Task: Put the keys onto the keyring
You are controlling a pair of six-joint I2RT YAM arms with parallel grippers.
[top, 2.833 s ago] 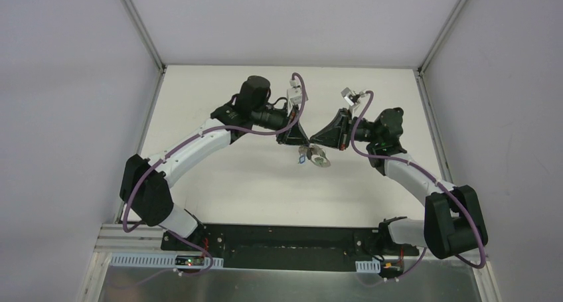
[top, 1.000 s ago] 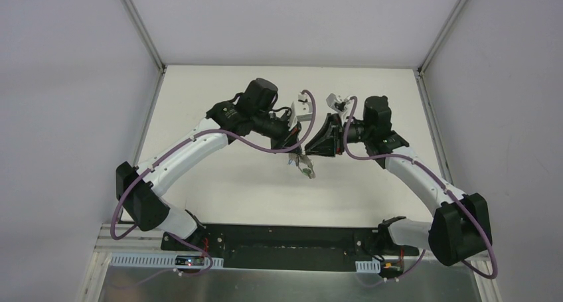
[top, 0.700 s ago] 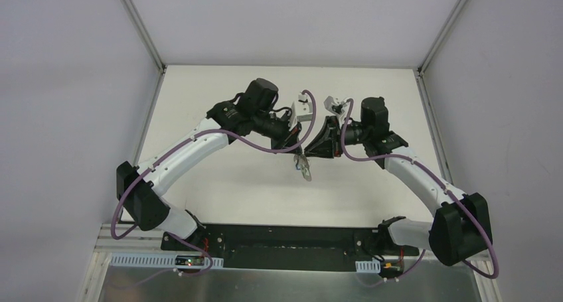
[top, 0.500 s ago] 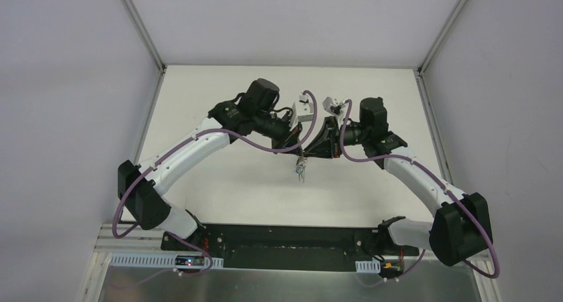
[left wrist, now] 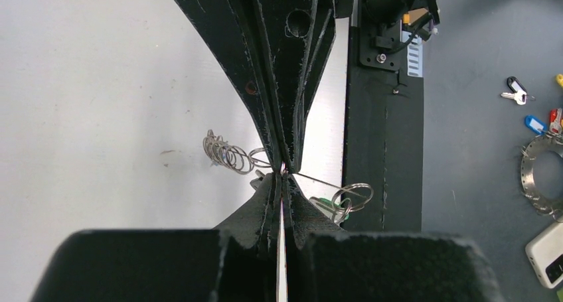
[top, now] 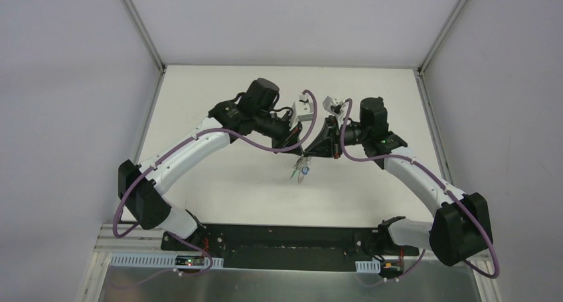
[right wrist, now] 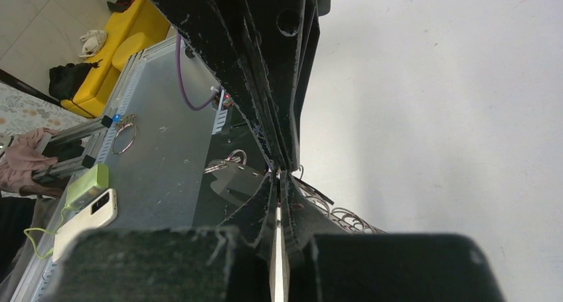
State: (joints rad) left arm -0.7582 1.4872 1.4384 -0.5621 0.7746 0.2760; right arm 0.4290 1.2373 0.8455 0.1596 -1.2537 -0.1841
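My left gripper point(top: 299, 147) and right gripper point(top: 313, 149) meet tip to tip above the middle of the white table. Both are shut on the keyring point(top: 299, 170), which hangs just below them. In the left wrist view my left gripper point(left wrist: 281, 178) pinches a thin part of the bunch. The silvery chain of rings point(left wrist: 227, 154) sticks out to the left, and a metal ring point(left wrist: 352, 194) with a green key point(left wrist: 324, 203) to the right. A blue key head point(top: 304, 170) shows in the top view. The right wrist view shows my right gripper point(right wrist: 277, 175) shut and the chain point(right wrist: 340, 217) beside it. The black key is hidden.
The black base plate point(top: 285, 239) lies along the table's near edge. Beyond it, off the table, are loose keys point(left wrist: 515, 93), a large metal ring point(left wrist: 539, 177) and a phone point(left wrist: 548, 246). Grey walls stand to the left, right and back.
The two grippers have both shifted a little, still tip to tip. The hanging bunch has swung and turned beneath them, ending slightly further left.
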